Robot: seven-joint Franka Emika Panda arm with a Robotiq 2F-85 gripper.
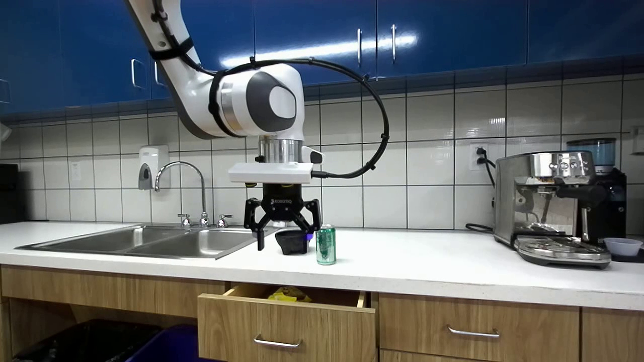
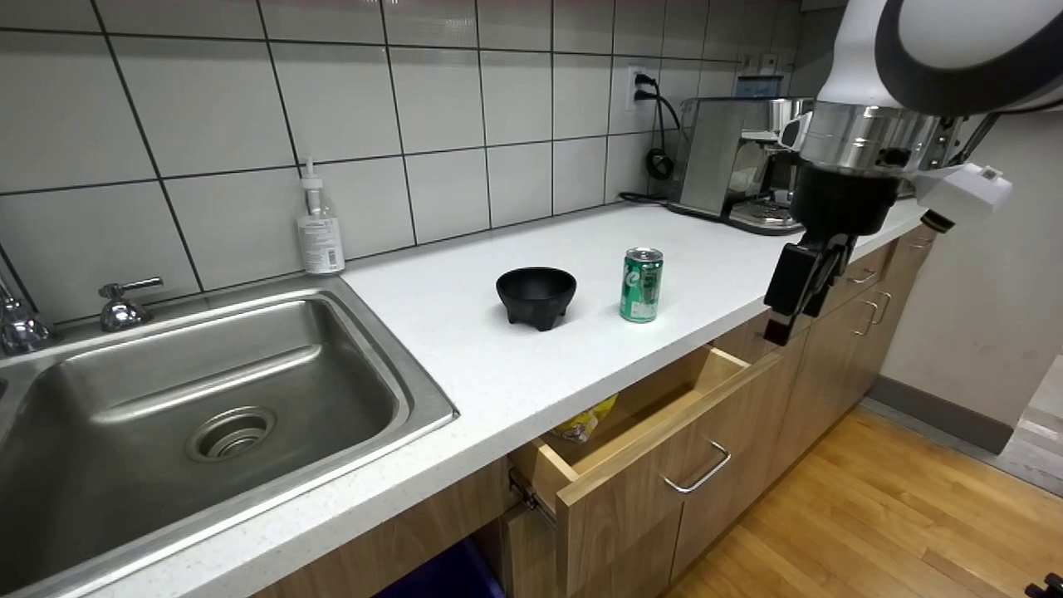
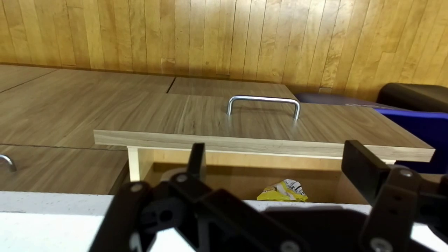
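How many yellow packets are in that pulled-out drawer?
1 that I can see: a crumpled yellow packet inside the open drawer, partly hidden by the countertop. The back of the drawer is out of sight, so more may be there.

a crumpled yellow packet (image 3: 282,190) can be spotted in the open drawer (image 3: 259,127), kinda framed by the gripper's (image 3: 276,157) widely spread fingers (image 3: 364,168).

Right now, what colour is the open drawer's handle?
Silver; the handle shows best in the wrist view.
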